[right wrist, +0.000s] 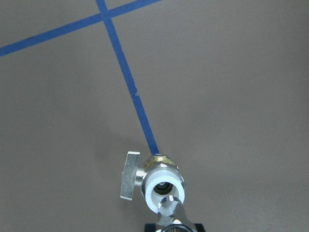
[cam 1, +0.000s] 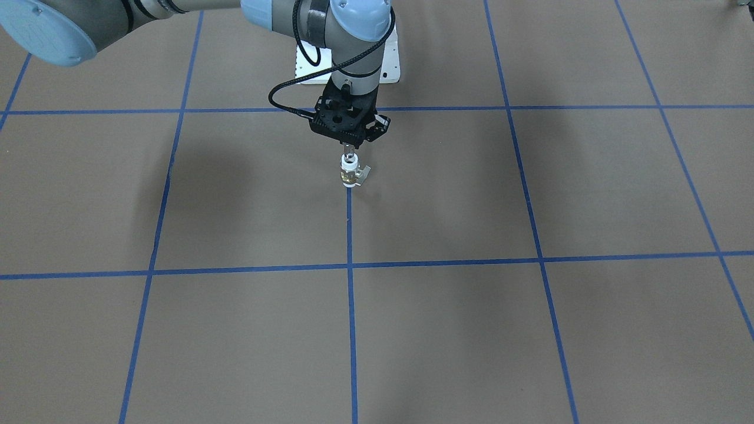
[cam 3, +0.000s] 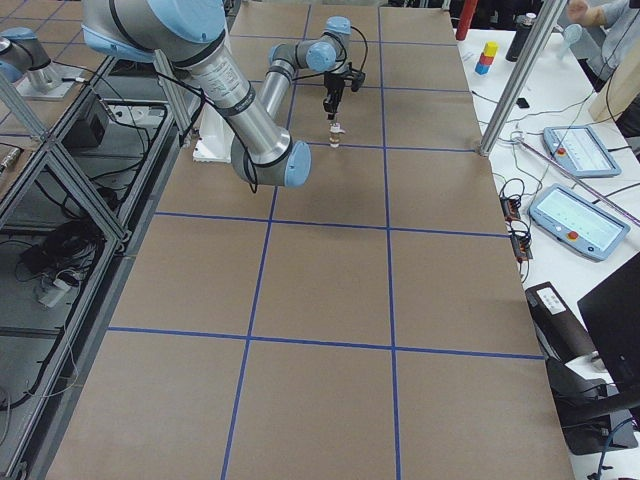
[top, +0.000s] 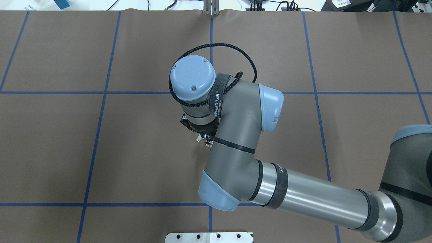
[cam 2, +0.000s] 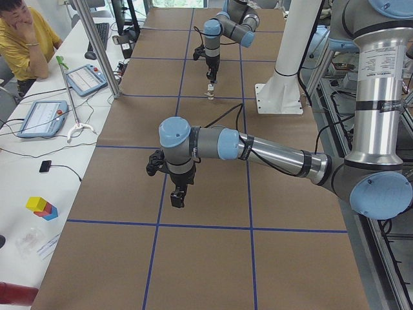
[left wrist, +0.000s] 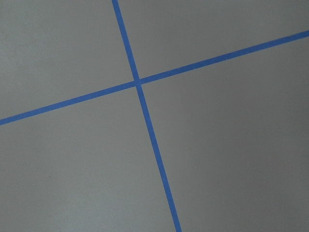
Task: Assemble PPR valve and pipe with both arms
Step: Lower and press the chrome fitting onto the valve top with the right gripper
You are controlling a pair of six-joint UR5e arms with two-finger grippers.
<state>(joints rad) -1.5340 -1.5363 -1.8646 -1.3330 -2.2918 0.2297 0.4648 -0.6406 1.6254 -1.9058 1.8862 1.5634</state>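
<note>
PPR valve, a stubby white plastic tube with a brass band and a small grey side handle: stands upright on the brown paper table. Just above the valve, thin shiny silver metal pipe, pointing down, tip at the valve's open top. Over the valve too, black right gripper, jaws pinching the pipe. Well apart from the valve, black left gripper, high over the table; cannot tell how its jaws stand.

PPR valve on table (blue-gridded)
</note>
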